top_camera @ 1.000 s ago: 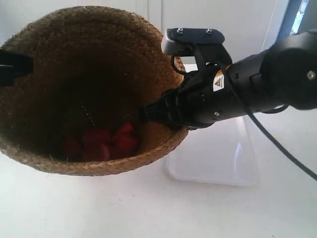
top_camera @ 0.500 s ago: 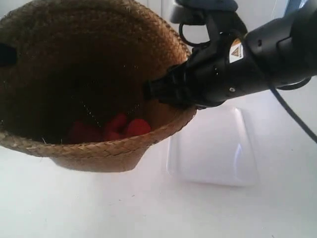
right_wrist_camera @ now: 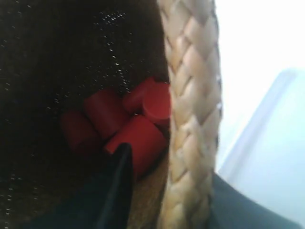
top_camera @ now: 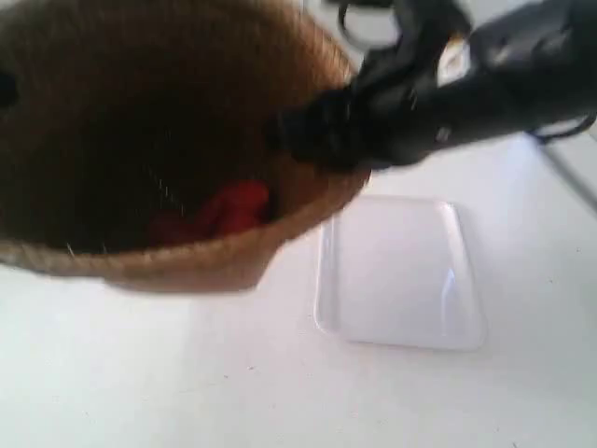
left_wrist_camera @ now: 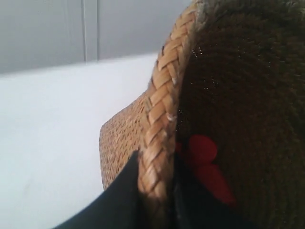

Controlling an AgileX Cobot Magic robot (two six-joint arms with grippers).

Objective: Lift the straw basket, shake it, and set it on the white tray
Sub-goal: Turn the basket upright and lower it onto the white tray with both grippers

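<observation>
Filling the exterior view from 9 to 12 o'clock, the basket is blurred and tipped, with its mouth toward the camera and its woven side showing below the rim at 6 o'clock. Red pieces lie heaped inside, low at about 5 o'clock of the opening. The tray lies flat on the white table at 4 o'clock of the picture. The basket is not on it; only the rim's 4 o'clock edge comes near the tray's 11 o'clock corner in the picture. Whether the basket's base touches the table I cannot tell.

The black arm at the exterior view's right reaches in from 2 o'clock and meets the rim at the basket's 3 o'clock. The right wrist view shows that same side, with the tray's pale edge just beyond the braid, so this is the right gripper. Its dark fingers sit one inside the basket beside the red pieces and one outside, with the braided rim pinched tight between them.

The left gripper is clamped on the rim in the same way. The braid stands between its two dark fingers, one against the outer weave and one inside near the red pieces.
</observation>
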